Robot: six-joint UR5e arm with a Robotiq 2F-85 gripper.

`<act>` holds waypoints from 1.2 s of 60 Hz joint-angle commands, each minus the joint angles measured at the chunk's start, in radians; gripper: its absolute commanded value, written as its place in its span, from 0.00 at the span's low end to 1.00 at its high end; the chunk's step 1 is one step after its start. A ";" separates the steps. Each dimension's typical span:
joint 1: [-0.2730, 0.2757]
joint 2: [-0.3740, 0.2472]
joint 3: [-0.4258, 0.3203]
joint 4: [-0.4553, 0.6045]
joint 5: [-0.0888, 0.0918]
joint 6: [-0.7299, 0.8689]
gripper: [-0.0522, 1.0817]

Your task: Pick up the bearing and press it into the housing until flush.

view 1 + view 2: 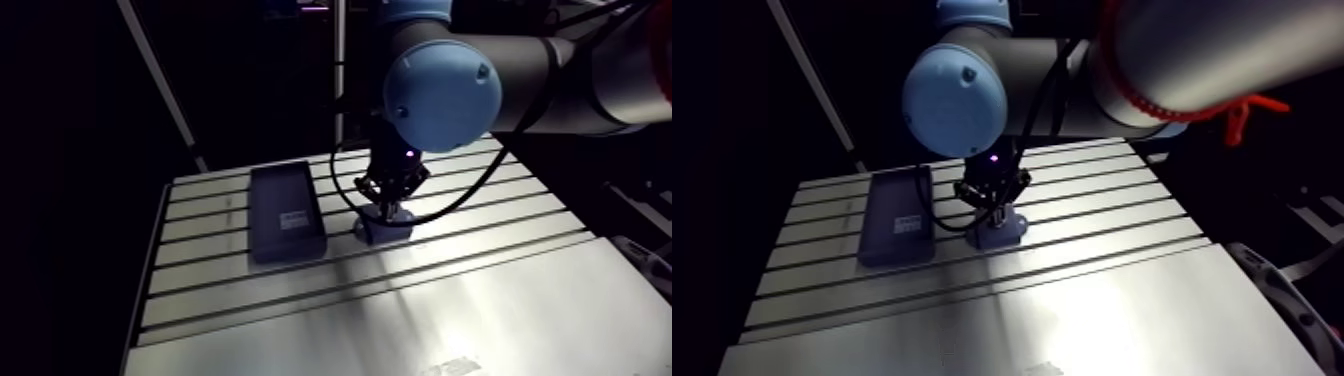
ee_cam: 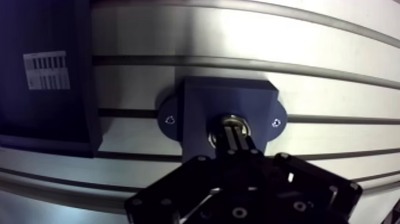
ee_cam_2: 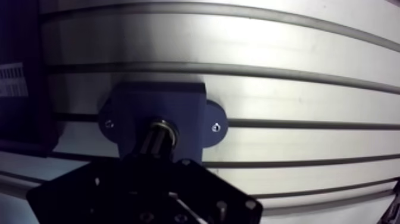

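- Wrist view: dark blue, matte, blocky housing [image 2: 196, 98] with two rounded flange ears, lying flat on the slotted, brushed aluminium table [image 2: 333, 65]; a small screw head [image 2: 169, 118] set in each ear.
- Shiny, round metal bearing [image 2: 221, 123] seated in the housing's central bore, only part of its rim showing past the fingers; flush or not, cannot tell.
- Black two-finger gripper [image 2: 235, 134] directly over the bearing, fingers drawn narrow and nearly together, tips meeting the bearing's top.
- Dark, flat rectangular tray [image 2: 36, 36] with a white printed label [image 2: 46, 70], just beside the housing but apart from it, long edge running along the block's side.
- Arm view: housing [image 1: 385, 230] near the table's middle, broad bare slotted metal on the side away from the tray [image 1: 285, 210] and toward the near edge; table edges well apart from the block.
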 commanded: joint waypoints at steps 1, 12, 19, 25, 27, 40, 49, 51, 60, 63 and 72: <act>-0.001 0.003 0.001 0.000 0.000 0.000 0.90; -0.001 0.003 0.004 0.000 0.000 -0.001 0.90; -0.001 0.003 0.005 -0.002 0.000 -0.001 0.90; -0.001 0.003 0.007 -0.002 0.001 -0.001 0.90; -0.001 0.004 0.007 -0.002 0.000 -0.001 0.90; -0.001 0.004 0.007 -0.008 0.001 -0.001 0.90; -0.001 0.004 0.008 -0.008 0.002 -0.001 0.90; -0.001 0.004 0.008 -0.008 0.002 -0.001 0.90; -0.001 0.006 0.008 -0.008 0.002 -0.001 0.90; -0.002 0.007 0.008 -0.008 0.002 -0.001 0.90; -0.004 0.009 0.008 -0.008 0.002 -0.003 0.90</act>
